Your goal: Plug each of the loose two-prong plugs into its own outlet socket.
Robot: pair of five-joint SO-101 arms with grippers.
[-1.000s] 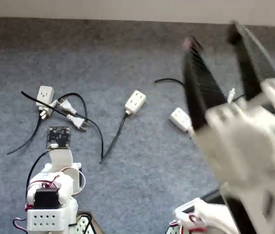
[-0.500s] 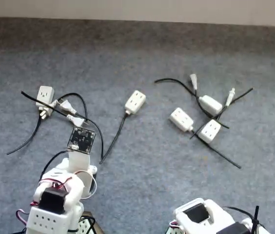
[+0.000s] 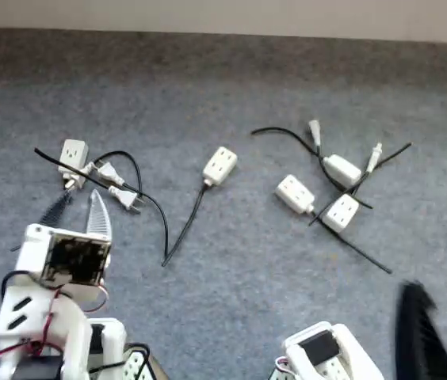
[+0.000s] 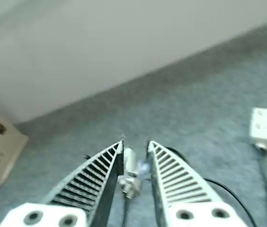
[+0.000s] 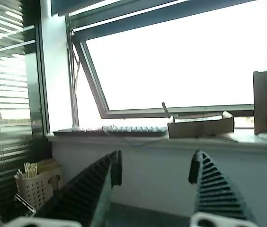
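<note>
looking at the left gripper [image 3: 81,198]: opening only a little bit, holding nothing, pointing at the pile on the left side of the grey carpet [image 3: 231,261]. seeing there a white outlet socket [image 3: 73,153], with a first plug [image 3: 105,170] lying just beside it and a second plug [image 3: 127,199] lying nearest the gripper. noticing black cords [image 3: 154,207] crossing over that pile. looking at the right gripper [image 5: 156,163]: partly open, holding nothing, pointing up at a window [image 5: 171,56], well away from the other sockets [image 3: 295,192] and plugs [image 3: 376,154] on the right side. also seeing a middle socket [image 3: 220,165] lying alone.

worrying about a few things. maybe bumping the second plug away instead of grabbing it, because of coming in with such a small gap. maybe catching a cord too and dragging the outlet socket along. maybe pushing the outlet socket across the carpet while plugging in, without holding it down. maybe missing the slots by holding the prongs crooked.
</note>
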